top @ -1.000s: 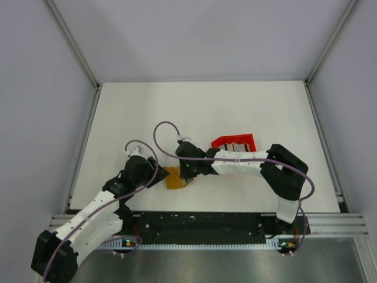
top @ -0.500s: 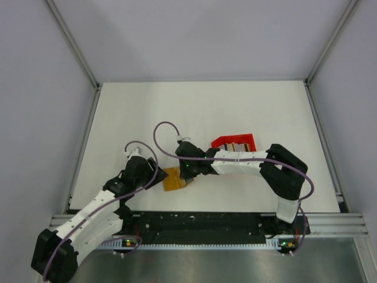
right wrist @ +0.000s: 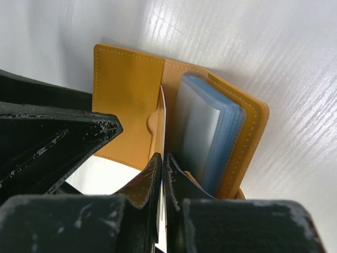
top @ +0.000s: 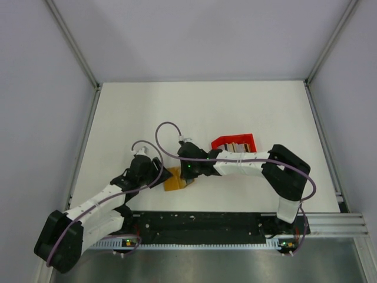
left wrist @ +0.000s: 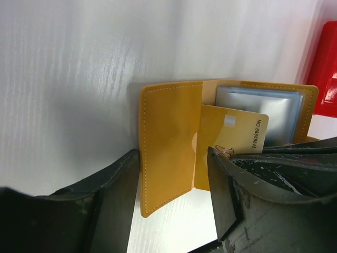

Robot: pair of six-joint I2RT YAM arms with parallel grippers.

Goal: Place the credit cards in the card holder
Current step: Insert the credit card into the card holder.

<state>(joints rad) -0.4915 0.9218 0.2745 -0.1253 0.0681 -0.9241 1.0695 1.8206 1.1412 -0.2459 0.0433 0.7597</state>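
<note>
Left gripper (left wrist: 171, 163): fingers spread, clamping nothing. The arm has edged forward in the last second, so they now straddle the holder's flap.
Card holder (left wrist: 168, 121): lies open on the white table (left wrist: 63, 79), flap between those fingers, hardly shifted.
Right gripper (right wrist: 163, 161): pinched on the credit card (left wrist: 231, 132), just past the left gripper's right finger.
Credit card: leading edge seems to be at the flap pocket's mouth, most of it out.
Plastic sleeves (left wrist: 258, 103): beyond the card.
Red tray (left wrist: 326, 68): farthest, off to the right.
Meaning: the holder looks braced, so the card can probably be pushed home.
</note>
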